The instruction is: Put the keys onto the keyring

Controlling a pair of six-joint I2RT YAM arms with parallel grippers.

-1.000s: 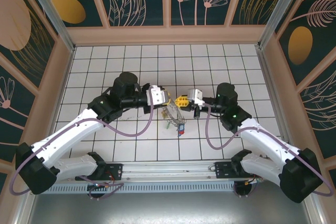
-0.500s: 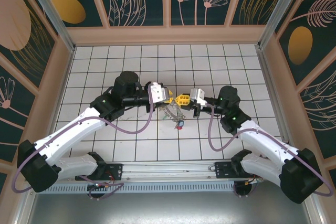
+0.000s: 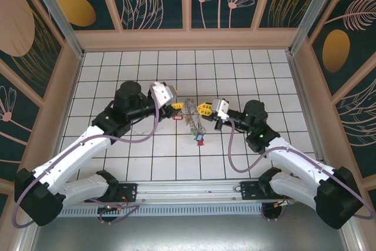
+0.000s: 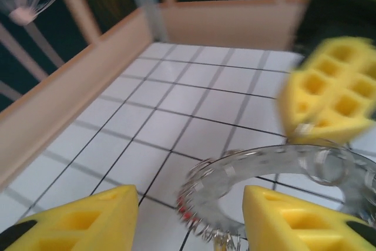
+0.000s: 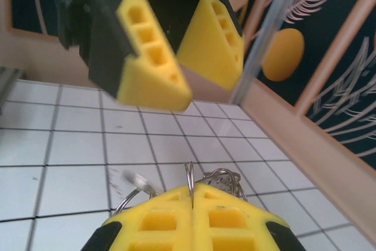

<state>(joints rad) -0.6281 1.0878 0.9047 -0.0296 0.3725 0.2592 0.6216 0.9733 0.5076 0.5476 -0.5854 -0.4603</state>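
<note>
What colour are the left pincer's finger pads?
Yellow foam pads with square holes; best in the left wrist view.

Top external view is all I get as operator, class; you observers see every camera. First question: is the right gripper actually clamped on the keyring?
Observer: Yes. The right wrist view shows the right gripper shut, with the wire of the keyring pinched between its yellow pads.
Operator: And the left gripper?
Observer: Open. In the left wrist view the left gripper has its pads wide apart, and the ring's arc sits in the gap, unclamped.
</note>
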